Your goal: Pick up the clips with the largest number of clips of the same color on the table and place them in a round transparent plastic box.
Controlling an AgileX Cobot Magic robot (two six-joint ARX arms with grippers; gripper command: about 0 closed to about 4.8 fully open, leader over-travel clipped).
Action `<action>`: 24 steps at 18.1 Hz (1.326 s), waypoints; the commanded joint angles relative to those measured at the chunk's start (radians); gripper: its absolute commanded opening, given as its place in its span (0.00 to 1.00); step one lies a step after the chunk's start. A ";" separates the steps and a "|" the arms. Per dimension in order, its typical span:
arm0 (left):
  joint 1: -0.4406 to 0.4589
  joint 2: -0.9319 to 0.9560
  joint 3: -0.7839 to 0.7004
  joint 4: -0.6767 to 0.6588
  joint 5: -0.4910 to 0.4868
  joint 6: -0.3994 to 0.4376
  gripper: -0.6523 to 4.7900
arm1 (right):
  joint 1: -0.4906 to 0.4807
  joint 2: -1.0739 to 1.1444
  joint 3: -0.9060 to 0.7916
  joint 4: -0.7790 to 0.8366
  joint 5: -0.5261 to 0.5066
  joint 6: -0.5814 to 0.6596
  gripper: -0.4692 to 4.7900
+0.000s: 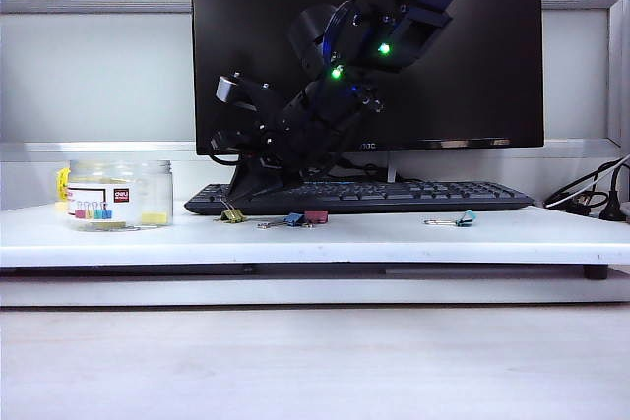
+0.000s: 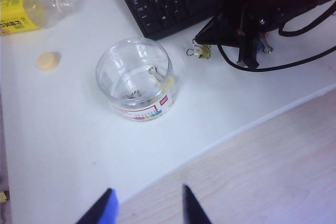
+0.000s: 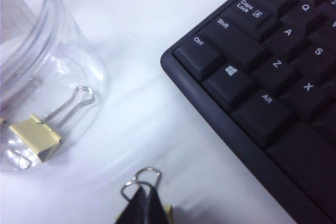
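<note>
Right under my right wrist camera, my right jaws (image 3: 143,205) are shut empty just above a yellow clip (image 1: 232,214), its wire loops poking out just past the tips. That clip sits on the white tabletop (image 1: 394,238) beside the near corner of the black keyboard (image 1: 394,196), close to the round transparent plastic box (image 1: 120,194).

I judge the step in hand is the pick of the third yellow clip: the box already seems to hold two, one plainly yellow against its wall. Next I need to open my right jaws, lower them around the clip and close on it.

My left jaws (image 2: 147,205) hang back over the tabletop's front edge, slightly parted and empty.

The clip is small, pale yellow, with thin silver handles. Blue and pink clips (image 1: 305,218) lie beside it, a teal clip (image 1: 463,218) farther off.
</note>
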State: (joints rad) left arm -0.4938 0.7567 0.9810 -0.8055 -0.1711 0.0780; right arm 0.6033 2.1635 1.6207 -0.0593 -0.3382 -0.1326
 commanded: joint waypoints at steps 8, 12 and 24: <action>0.000 -0.003 0.002 0.006 0.003 0.004 0.44 | 0.001 -0.005 0.004 0.010 -0.006 0.002 0.09; 0.000 -0.003 0.002 0.005 0.003 0.004 0.44 | 0.001 -0.005 0.004 0.011 -0.043 0.001 0.21; 0.000 -0.003 0.002 0.007 0.003 0.004 0.44 | 0.002 -0.002 0.004 0.014 -0.037 0.001 0.43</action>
State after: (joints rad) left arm -0.4938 0.7563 0.9810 -0.8059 -0.1711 0.0780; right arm 0.6033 2.1635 1.6207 -0.0593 -0.3710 -0.1310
